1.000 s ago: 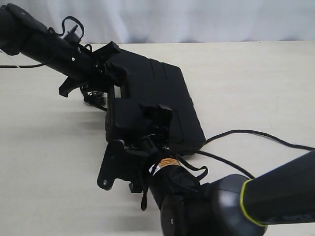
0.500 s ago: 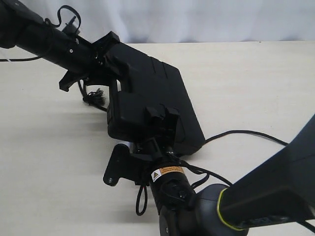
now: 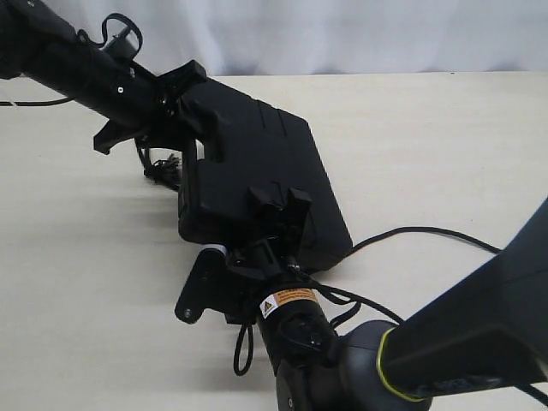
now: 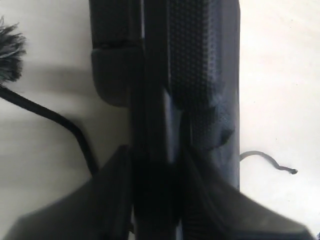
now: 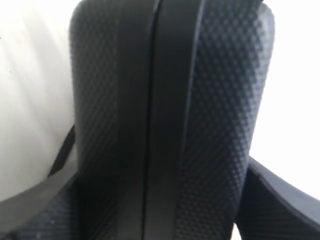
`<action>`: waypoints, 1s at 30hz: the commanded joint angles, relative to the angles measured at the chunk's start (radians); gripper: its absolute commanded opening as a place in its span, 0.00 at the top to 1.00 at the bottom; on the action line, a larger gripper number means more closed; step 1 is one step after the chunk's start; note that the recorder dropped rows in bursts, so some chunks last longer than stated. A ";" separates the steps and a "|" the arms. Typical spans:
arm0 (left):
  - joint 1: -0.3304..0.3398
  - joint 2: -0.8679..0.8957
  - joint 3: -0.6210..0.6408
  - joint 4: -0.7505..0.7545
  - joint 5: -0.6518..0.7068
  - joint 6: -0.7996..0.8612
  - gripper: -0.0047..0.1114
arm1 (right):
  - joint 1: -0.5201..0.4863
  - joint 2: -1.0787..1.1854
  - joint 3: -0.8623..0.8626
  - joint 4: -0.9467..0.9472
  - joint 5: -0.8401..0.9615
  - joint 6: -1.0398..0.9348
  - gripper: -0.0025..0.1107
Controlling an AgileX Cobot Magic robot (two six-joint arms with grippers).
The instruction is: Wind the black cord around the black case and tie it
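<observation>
The black case (image 3: 265,163) is held off flat between both arms, its edge filling the left wrist view (image 4: 200,60) and the right wrist view (image 5: 165,100). My left gripper (image 3: 193,103) (image 4: 155,150) is shut on the case's far left end by the handle slot. My right gripper (image 3: 282,201) (image 5: 160,170) clamps the near edge, one finger on each face. The black cord's frayed tuft (image 3: 163,167) (image 4: 10,50) lies on the table under the left arm. The black cord (image 3: 428,229) trails out from under the case to the right. A thin strand with a small knob (image 4: 292,171) lies beside the case.
The cream table (image 3: 445,128) carries only the case and cord. A white backdrop (image 3: 342,34) closes off the far edge. The right arm's bulky wrist and elbow (image 3: 385,360) fill the near right, with its cable loops hanging below.
My right gripper's jaws have narrowed onto the case's near edge. The left arm has shifted slightly up and left, and the case's near corner has swung a little left with it.
</observation>
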State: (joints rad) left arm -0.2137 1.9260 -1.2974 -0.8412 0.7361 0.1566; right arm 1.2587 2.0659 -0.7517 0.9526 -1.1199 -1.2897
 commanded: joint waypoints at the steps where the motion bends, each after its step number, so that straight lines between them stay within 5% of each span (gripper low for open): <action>1: 0.003 -0.010 -0.007 0.093 -0.066 0.096 0.96 | -0.002 -0.005 -0.001 0.028 -0.027 0.026 0.94; 5: -0.023 -0.010 -0.007 0.096 -0.063 0.209 0.93 | -0.002 -0.005 -0.001 0.028 -0.027 0.040 0.94; 12: -0.050 -0.010 -0.022 0.115 -0.074 0.261 0.60 | -0.002 -0.030 -0.001 0.056 -0.059 0.056 0.94; 16: -0.050 -0.010 -0.088 0.122 -0.015 0.261 0.49 | -0.002 -0.068 -0.001 0.083 -0.057 0.056 0.94; 21: -0.050 -0.010 -0.177 0.166 0.090 0.261 0.43 | -0.002 -0.109 -0.001 0.110 0.006 0.056 0.94; 30: -0.050 -0.010 -0.338 0.537 0.283 0.136 0.44 | -0.002 -0.232 0.021 0.234 0.080 0.078 0.94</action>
State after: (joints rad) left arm -0.2592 1.9230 -1.5987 -0.4236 0.9686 0.3648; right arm 1.2587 1.8866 -0.7441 1.1701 -1.0447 -1.2482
